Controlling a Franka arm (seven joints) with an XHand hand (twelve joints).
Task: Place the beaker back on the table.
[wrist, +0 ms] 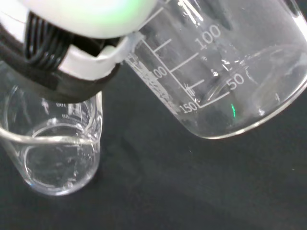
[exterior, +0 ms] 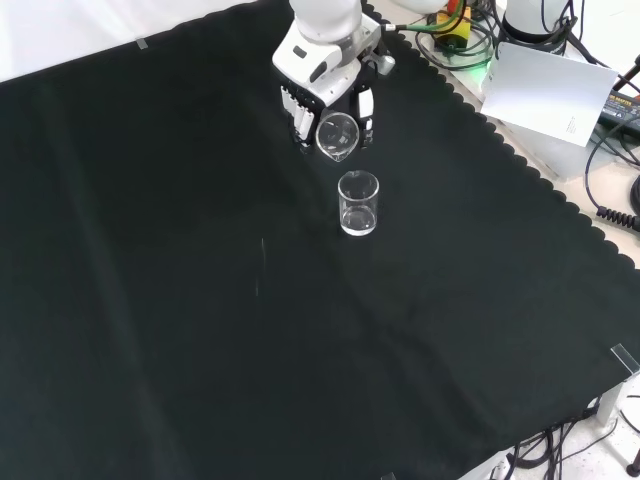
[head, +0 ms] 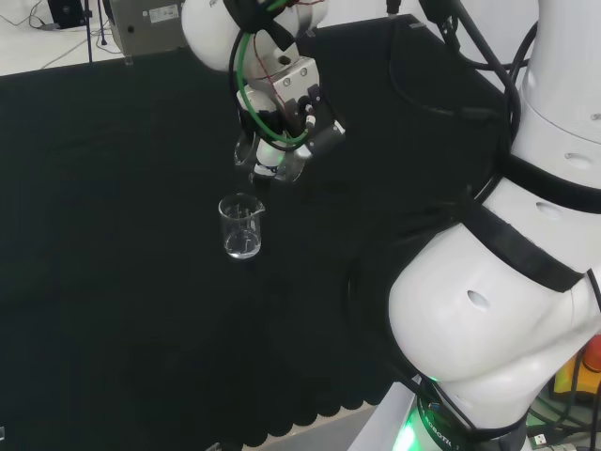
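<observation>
Holding a clear beaker [exterior: 337, 135] up in the air, the hand [exterior: 325, 100] has its fingers curled round the glass.

One beaker is tipped on its side in the hand, with its open mouth facing the front view camera, and it is not touching the black tabletop [exterior: 180, 300] yet. A second beaker [exterior: 358, 203] stands upright on the cloth, just in front of the hand in the front view and down to the left of it in the head view. In the wrist view the held glass hangs near the standing one, but they are apart. The job looks only partly done. The held beaker has yet to be turned upright, brought down onto a bare spot, and let go.
</observation>
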